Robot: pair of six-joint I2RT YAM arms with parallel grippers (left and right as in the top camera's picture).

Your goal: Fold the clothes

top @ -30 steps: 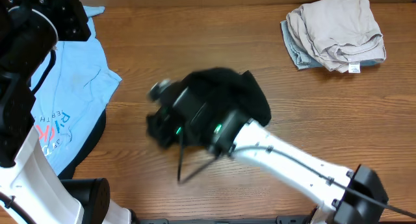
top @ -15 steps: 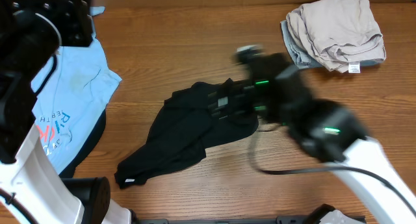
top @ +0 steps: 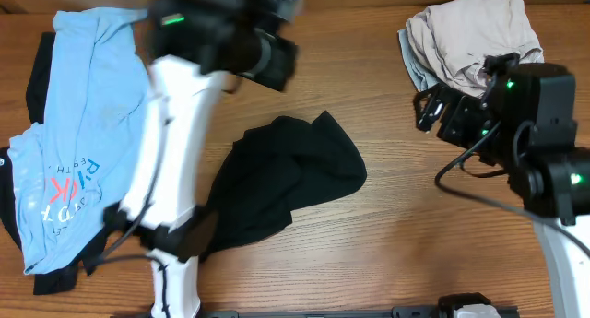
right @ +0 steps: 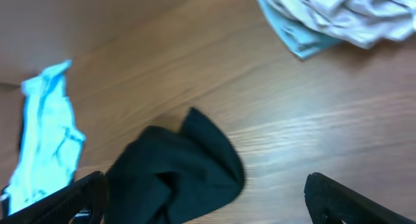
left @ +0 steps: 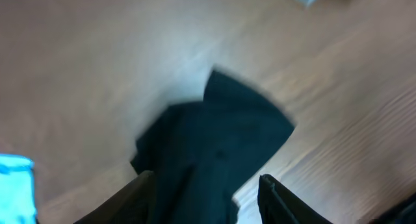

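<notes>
Black shirt [top: 286, 180] lies bunched mid-worktop [top: 369, 253], layers overlapping, not flat. L pincer [left: 205, 178] open, empty, above the shirt, view blurred. R pincer [right: 205, 182] spread wide, empty, off to the side near beige/grey pile [top: 475, 41]. Blue tee [top: 88, 124] far L, well apart. Step, my read: spread before any fold. Suggest each pincer takes an opposite edge, top layer only, low approach, then even pull outward so the bundle doesn't drag. Tag not visible.
</notes>
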